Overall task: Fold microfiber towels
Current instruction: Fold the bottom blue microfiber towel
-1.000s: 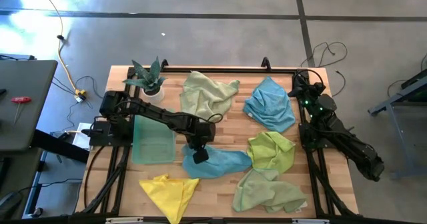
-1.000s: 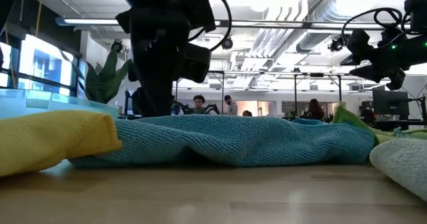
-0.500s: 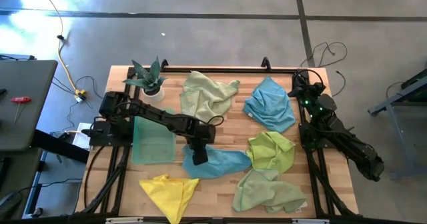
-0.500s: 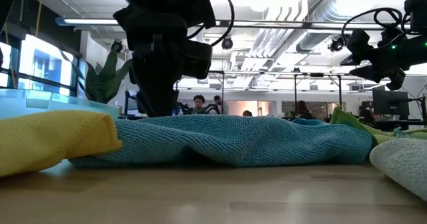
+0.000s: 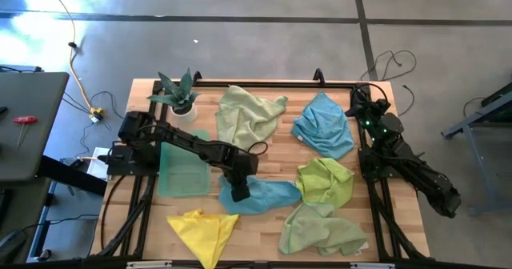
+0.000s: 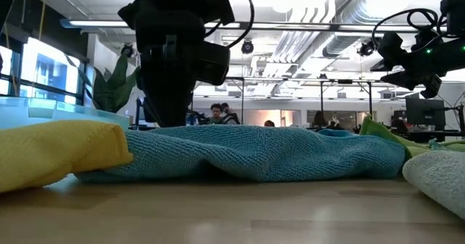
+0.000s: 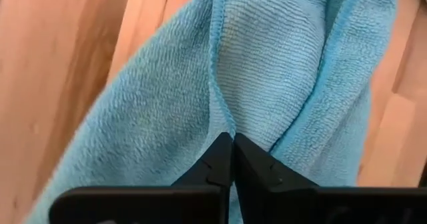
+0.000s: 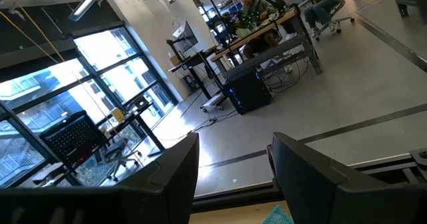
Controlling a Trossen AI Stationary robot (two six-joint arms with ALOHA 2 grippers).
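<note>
An open-plan robotics lab or workshop in an industrial office building is shown. A wooden tabletop (image 5: 404, 221) is set on a bare concrete floor (image 5: 264, 45), with loose cables (image 5: 76, 69) trailed beside it and a grey side desk (image 5: 28, 125) placed to its left. Beyond the tabletop, exposed ceiling ducts (image 6: 349, 19) and strip lighting are seen, with rows of workbenches where seated people (image 6: 218, 113) are at work. Tall paned windows (image 8: 107, 71), a desk with computer gear (image 8: 250, 94) beneath it and office chairs (image 8: 327, 11) are also seen past the tabletop.
</note>
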